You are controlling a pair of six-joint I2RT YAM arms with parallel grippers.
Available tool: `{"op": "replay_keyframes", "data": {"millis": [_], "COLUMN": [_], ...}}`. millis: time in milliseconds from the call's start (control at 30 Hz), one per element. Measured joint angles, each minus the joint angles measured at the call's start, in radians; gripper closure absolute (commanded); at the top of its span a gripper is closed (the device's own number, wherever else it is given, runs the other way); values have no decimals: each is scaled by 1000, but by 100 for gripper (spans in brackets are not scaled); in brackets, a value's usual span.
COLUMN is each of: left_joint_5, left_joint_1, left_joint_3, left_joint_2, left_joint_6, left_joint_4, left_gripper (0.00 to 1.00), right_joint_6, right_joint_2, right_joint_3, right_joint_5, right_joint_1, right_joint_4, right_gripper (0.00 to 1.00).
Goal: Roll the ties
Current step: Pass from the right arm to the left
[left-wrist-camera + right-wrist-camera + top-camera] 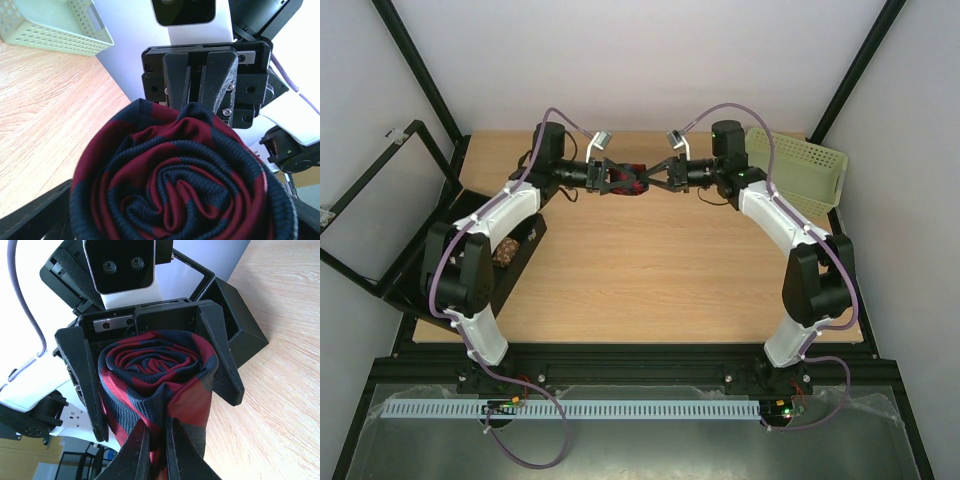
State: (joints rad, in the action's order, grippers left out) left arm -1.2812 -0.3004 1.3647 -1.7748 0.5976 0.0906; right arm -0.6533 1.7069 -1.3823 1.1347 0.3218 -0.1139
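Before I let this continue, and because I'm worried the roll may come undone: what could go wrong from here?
1. The right gripper is shut on only a fold at the outer edge of the tie. If that fold slips, the outer wrap could loosen.
2. The left gripper stands wide around the rolled tie, and I cannot tell whether it presses on it. A loose hold might let it drop or uncoil.
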Motion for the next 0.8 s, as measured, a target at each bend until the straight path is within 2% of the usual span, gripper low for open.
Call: {"op": "replay_keyframes", "data": {"millis": [133,267,400,500,600,633,800], "left_joint_5": [-6,-8,-9,-8,-3,-2,43], "left_joint_1": [-8,-15,-15,-12,-6,-2,27], "left_joint_3": [-13,-17,-31,-37,-42,-43,-28], "left_joint_2": [0,0,0,0,1,2,20], "left_joint_6": [60,101,133,144,142,139,5], "left_joint_4": [60,105,133,147,153,148,-7], "left_gripper": [21,34,51,69,87,91,95], "right_joint_6": [-2,-2,-3,-3,14,27,124], "right_joint_2": [0,0,0,0,0,0,0], "right_joint_3": [2,3,6,6,6,5,-3], "right_joint_5": [-3,-5,-9,-13,-21,-25,-56], "right_joint_1": [5,10,10,8,6,7,6], "right_joint_4": [-5,-5,-6,-6,0,10,93], "right_gripper": [99,99,99,97,78,68,2]}}
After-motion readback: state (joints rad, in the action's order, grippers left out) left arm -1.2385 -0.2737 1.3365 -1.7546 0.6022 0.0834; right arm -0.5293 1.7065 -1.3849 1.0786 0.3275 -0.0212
